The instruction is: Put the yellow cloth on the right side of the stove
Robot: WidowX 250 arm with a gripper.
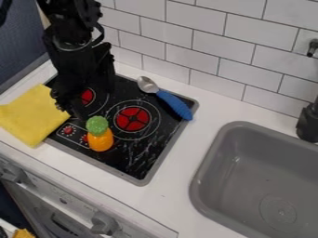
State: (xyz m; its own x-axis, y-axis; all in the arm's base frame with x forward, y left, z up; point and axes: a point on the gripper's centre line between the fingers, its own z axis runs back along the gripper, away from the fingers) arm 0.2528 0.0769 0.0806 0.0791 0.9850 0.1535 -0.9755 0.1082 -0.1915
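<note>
Gripper (90,101) over one stove (131,163), one yellow cloth (34,114), perhaps one pineapple (100,139)

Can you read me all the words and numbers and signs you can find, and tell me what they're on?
There are none I can read.
Black stove top: tiny marks around the small red dials, too small to read.
White front panel: small marks by the grey knobs, too small to read.
Yellow cloth: no writing that I can see.
</note>
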